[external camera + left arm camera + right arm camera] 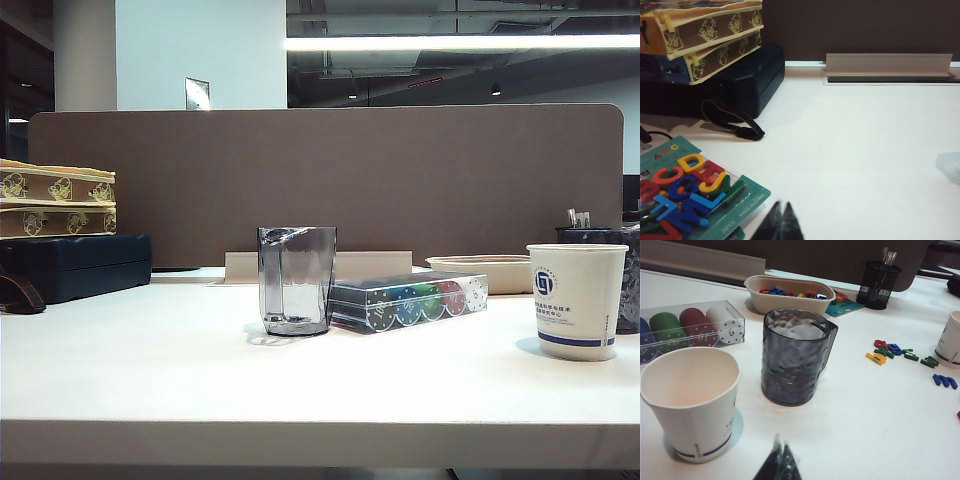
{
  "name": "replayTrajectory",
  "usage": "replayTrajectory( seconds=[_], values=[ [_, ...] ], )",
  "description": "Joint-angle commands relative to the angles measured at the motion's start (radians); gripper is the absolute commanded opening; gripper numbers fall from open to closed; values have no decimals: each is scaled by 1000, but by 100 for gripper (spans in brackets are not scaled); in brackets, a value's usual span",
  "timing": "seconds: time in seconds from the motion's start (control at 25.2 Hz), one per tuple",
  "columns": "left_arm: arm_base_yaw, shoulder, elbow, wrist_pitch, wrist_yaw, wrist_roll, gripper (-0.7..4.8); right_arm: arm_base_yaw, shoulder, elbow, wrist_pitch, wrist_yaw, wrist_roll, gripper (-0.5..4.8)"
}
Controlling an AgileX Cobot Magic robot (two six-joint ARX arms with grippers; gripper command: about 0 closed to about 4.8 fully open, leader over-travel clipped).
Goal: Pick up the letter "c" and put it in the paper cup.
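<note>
The paper cup (pixel 695 420) stands upright and empty, white with a blue band, close in front of my right gripper (pixel 781 440), a little to one side. That gripper is shut and holds nothing. In the exterior view the paper cup (pixel 578 300) is at the table's right. A small red ring-shaped piece, seemingly the letter "c" (pixel 880 344), lies flat among loose coloured letters beyond the clear grey cup (pixel 795 360). My left gripper (pixel 782 205) is shut and empty over bare table beside a sealed pack of letters (pixel 690 195). Neither gripper shows in the exterior view.
A clear box of poker chips (pixel 408 300) lies beside the grey cup (pixel 296 280). Behind are a beige bowl of letters (pixel 790 295) and a dark pen holder (pixel 879 284). A second white cup (pixel 950 340) stands far off. Stacked boxes (pixel 705 35) sit on a dark case (pixel 75 265).
</note>
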Motion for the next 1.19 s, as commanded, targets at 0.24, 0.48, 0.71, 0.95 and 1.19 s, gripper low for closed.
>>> replayTrajectory(
  seconds=[0.24, 0.48, 0.71, 0.95, 1.19],
  values=[
    [1, 0, 2, 10, 4, 0, -3, 0, 0, 2, 16, 2, 4, -5],
    [1, 0, 2, 10, 4, 0, -3, 0, 0, 2, 16, 2, 4, -5],
    [1, 0, 2, 10, 4, 0, -3, 0, -19, 2, 15, 2, 4, -5],
    [1, 0, 2, 10, 3, 0, -3, -2, -106, 3, 25, 5, 4, -5],
    [1, 0, 2, 4, 4, 0, -3, -8, -107, 2, 23, 5, 4, -5]
  ],
)
